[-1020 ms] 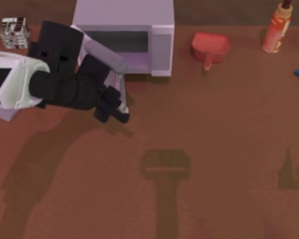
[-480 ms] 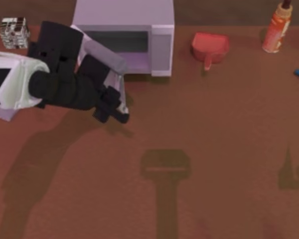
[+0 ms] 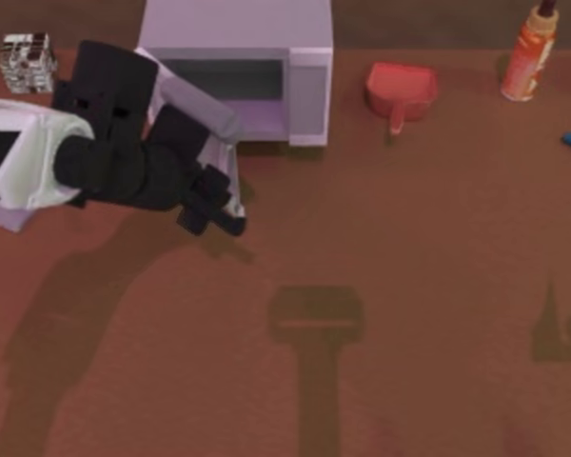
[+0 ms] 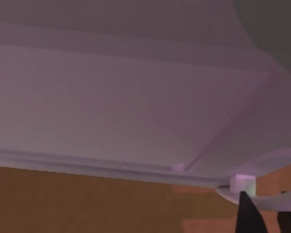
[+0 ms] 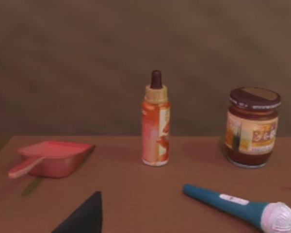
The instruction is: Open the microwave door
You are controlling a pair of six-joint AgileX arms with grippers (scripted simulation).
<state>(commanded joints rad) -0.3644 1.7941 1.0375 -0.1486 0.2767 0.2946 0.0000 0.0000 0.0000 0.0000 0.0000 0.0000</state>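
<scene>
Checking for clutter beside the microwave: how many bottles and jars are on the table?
2: an orange dropper bottle at the table's far right, and a dark-lidded jar beside it, seen only in the right wrist view. More may sit outside the views.

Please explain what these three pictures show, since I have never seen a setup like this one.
This is a simulated two-armed AgileX robot at a brown table. One picture looks down from above; the other two come from cameras on each wrist. From above, the left arm reaches in from the left, its left gripper at the free edge of the microwave door, which stands swung open from the microwave. The left wrist view is filled by that pale door. The right arm is out of the overhead picture; its wrist camera sees a red scoop, an orange dropper bottle, a sauce jar and a teal microphone. A small mirrored cube sits far left.
</scene>
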